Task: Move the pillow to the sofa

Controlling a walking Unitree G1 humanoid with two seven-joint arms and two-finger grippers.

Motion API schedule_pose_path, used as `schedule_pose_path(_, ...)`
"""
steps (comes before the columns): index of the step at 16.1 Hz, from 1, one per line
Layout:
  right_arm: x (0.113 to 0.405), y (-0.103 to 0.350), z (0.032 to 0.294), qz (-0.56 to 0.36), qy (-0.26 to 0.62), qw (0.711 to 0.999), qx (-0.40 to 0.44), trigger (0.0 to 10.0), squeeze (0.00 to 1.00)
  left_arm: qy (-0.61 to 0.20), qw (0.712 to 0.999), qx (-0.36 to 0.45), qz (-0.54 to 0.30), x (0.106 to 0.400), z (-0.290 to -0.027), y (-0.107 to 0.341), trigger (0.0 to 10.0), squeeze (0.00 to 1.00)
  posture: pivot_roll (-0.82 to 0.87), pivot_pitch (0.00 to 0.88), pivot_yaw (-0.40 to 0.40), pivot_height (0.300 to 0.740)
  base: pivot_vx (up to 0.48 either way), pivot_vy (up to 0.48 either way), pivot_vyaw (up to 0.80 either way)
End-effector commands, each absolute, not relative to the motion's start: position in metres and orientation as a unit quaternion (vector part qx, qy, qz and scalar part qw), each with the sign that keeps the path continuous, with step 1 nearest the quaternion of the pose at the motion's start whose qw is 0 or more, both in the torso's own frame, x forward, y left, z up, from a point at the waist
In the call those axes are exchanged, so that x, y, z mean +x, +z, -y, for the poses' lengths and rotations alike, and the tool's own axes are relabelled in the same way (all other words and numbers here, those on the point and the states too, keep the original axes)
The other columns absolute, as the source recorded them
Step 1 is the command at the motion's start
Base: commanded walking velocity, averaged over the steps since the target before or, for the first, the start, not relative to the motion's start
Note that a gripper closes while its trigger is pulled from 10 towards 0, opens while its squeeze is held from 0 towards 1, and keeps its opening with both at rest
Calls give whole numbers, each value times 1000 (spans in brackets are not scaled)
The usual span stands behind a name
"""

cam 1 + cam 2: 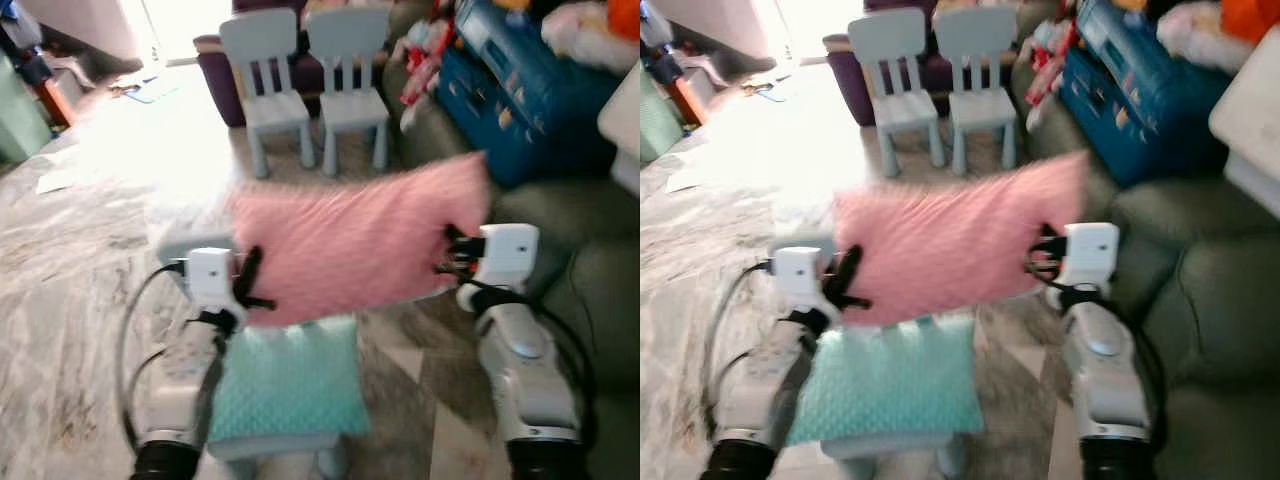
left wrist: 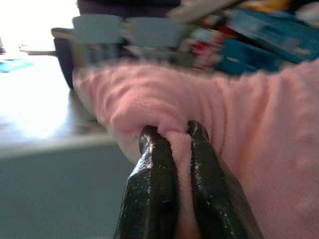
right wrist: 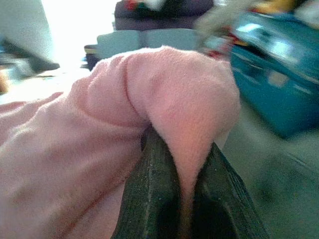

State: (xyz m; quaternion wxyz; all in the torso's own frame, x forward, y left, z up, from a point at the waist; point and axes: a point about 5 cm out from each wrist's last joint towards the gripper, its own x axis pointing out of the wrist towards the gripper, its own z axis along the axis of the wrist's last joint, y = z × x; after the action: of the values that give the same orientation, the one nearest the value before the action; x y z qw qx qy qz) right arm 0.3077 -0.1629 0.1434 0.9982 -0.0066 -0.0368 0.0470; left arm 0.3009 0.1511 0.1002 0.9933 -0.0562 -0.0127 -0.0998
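A pink pillow (image 1: 360, 240) hangs in the air between my two arms, above a small chair. My left gripper (image 1: 248, 287) is shut on the pillow's left edge, and the left wrist view shows pink fabric pinched between the black fingers (image 2: 154, 184). My right gripper (image 1: 450, 253) is shut on the pillow's right edge; its fingers (image 3: 149, 194) squeeze a fold of the cloth. The grey-green sofa (image 1: 590, 250) lies to my right, close to the right arm.
A teal pillow (image 1: 285, 385) rests on a pale blue small chair (image 1: 275, 445) under the pink one. Two pale blue child chairs (image 1: 315, 80) stand ahead. A blue suitcase (image 1: 530, 90), toys and clutter crowd the sofa's far end. Marble floor (image 1: 80, 260) opens to the left.
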Motion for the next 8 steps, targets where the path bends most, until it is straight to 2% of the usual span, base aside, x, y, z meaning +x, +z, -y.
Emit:
schedule_pose_path(1, 310, 155, 146, 60, 75, 995, -4, 10000, 0, -66, 996, -52, 3, 297, -170, 95, 10000, 0, -193, 0, 79, 740, 0, 0, 0)
schedule_pose_path(8, 310, 156, 146, 59, 77, 995, -7, 10000, 0, -60, 997, -47, -14, 296, -169, 90, 10000, 0, -190, 0, 73, 740, 0, 0, 0)
